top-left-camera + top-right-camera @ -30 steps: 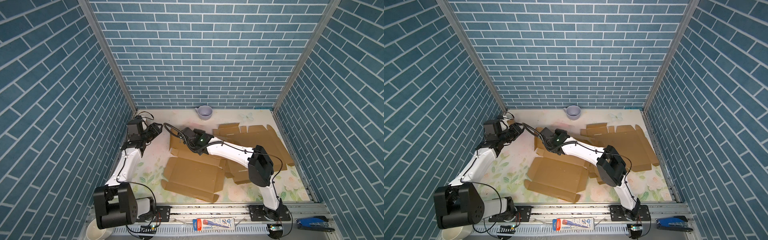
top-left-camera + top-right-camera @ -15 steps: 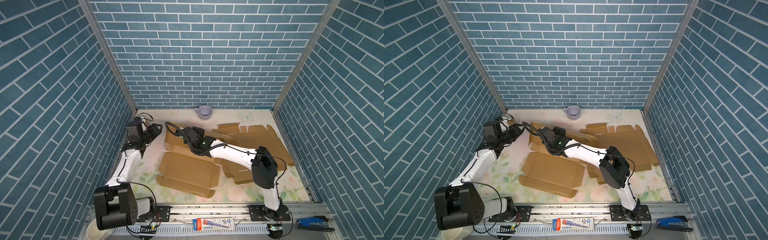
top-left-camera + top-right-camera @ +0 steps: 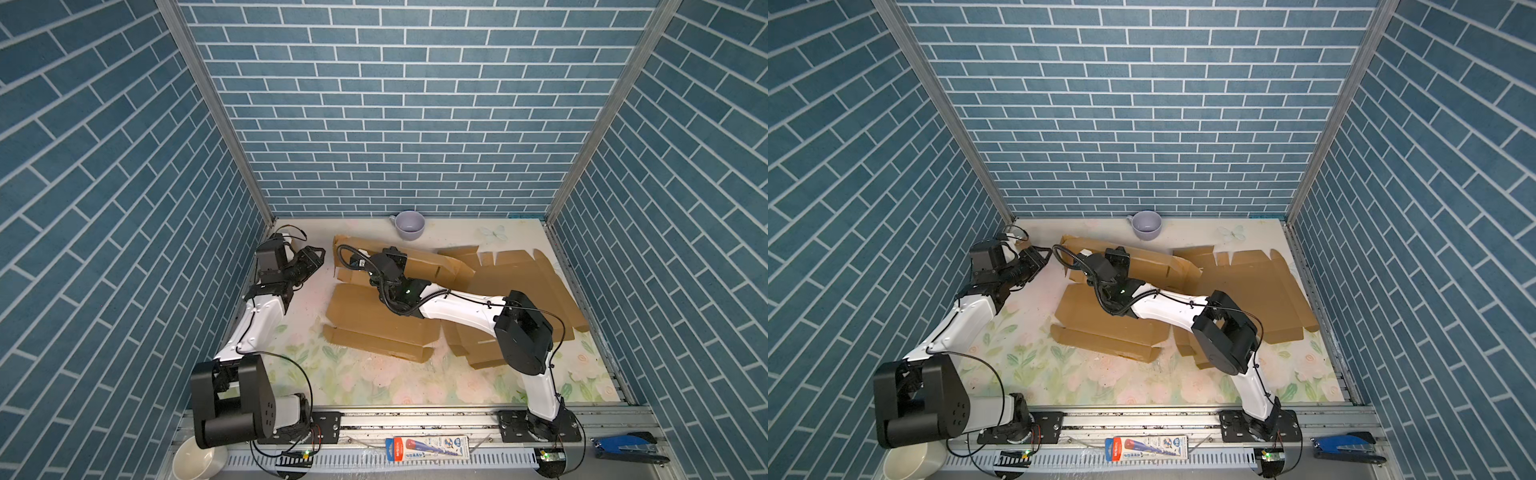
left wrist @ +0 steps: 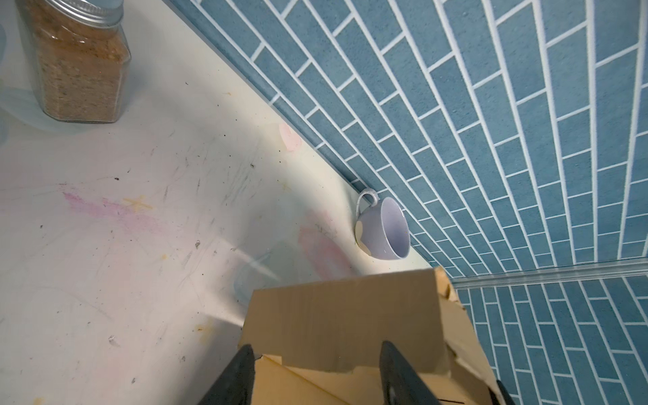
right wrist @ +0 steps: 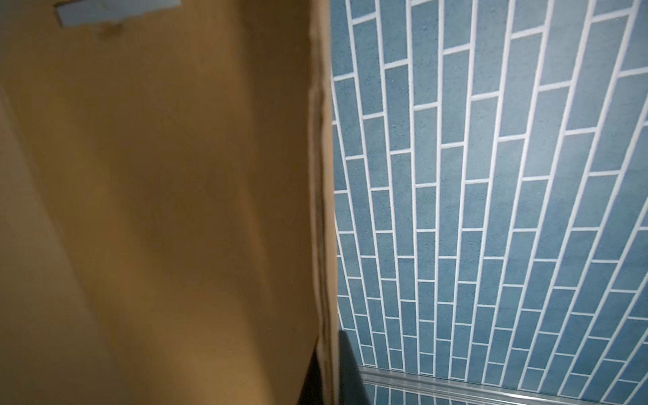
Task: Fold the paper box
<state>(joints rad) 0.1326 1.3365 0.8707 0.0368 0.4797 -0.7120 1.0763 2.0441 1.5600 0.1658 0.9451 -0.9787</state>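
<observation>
The right gripper clamps a raised flap of the creased brown cardboard box, the left gripper gapes empty at its ten o'clock, a smooth lilac cup at twelve.

Two black fingers spread apart, paper box flap beyond them, lilac cup beside tiled wall, jar of brown granules on bench.

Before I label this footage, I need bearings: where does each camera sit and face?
Both top views: high at the front, looking down at the cardboard box and back wall; both arms show.
Left wrist: behind the open left gripper, facing cup and glass jar; fingers show.
Right wrist: behind the right gripper, shut on the box's flap; fingers show.
Shared: box everywhere; cup in top and left wrist.
</observation>
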